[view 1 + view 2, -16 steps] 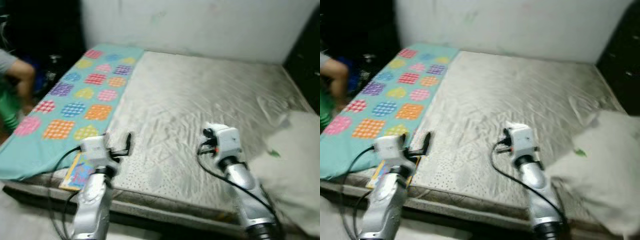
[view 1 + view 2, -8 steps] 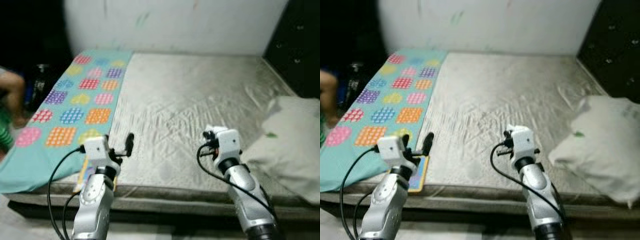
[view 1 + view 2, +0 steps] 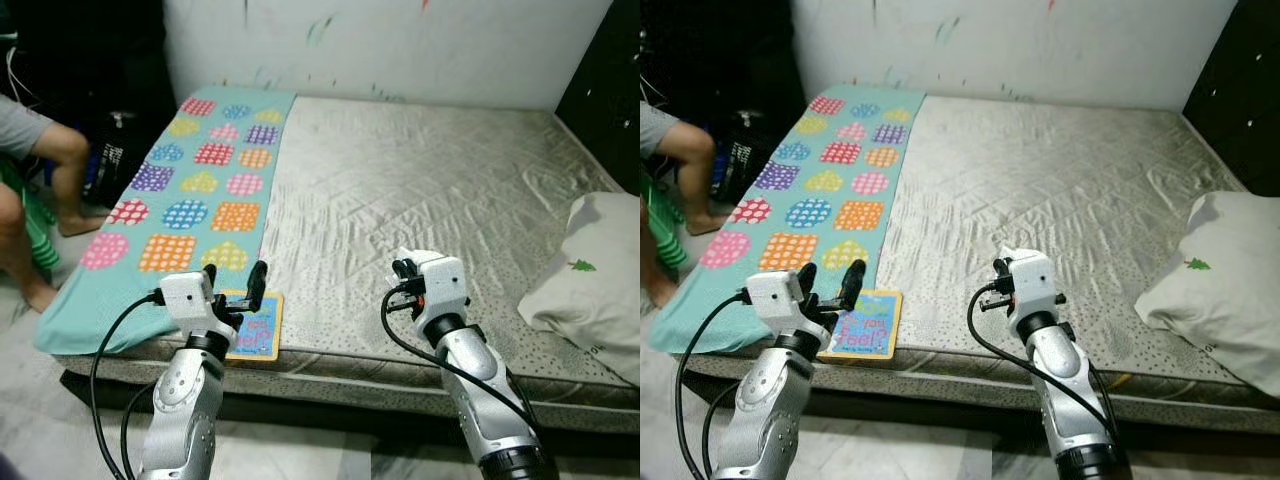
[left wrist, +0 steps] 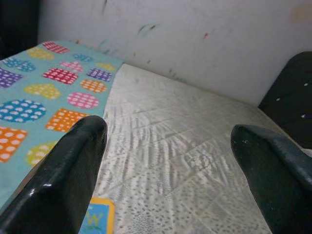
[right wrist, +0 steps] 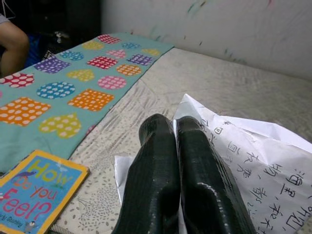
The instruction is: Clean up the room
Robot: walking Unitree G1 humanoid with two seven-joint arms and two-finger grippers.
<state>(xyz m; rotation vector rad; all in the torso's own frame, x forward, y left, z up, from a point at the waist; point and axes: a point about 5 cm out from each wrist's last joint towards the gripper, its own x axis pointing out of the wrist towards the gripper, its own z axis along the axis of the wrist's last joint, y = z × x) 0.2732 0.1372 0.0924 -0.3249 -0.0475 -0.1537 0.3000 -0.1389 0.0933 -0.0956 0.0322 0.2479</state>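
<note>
Fingers of my right gripper are pinched together on a printed paper; my left gripper gapes wide, empty, above the mattress.

A grey mattress is covered at frame left by a patterned teal blanket; a book and white pillow lie on it.

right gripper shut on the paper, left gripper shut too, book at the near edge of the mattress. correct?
One error: the left gripper is open. The left wrist view shows its two black fingers spread wide apart with nothing between them. The rest stands: the right gripper is shut on the paper, and the book lies at the mattress's near edge.
</note>
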